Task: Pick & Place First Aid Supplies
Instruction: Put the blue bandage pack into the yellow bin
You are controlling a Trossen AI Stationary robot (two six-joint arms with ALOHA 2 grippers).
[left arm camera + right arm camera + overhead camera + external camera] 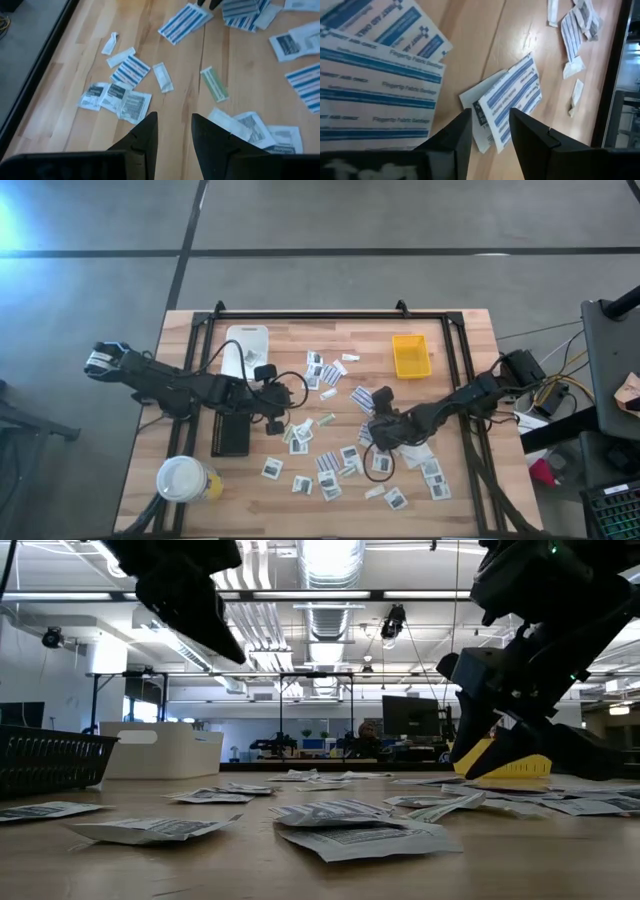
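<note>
Both my arms are dark, nearly black, built of chunky jointed segments. The left arm [170, 385] ends at its base in a pale blue-and-white housing, and thin black cables loop beside its wrist. The right arm [470, 398] is dark all the way to its base. Each pincer carries two matte black wedge-shaped fingers [145, 137].

Small white packets [329, 486], blue-striped strips [361, 398], scattered flat across table [470, 340]
</note>
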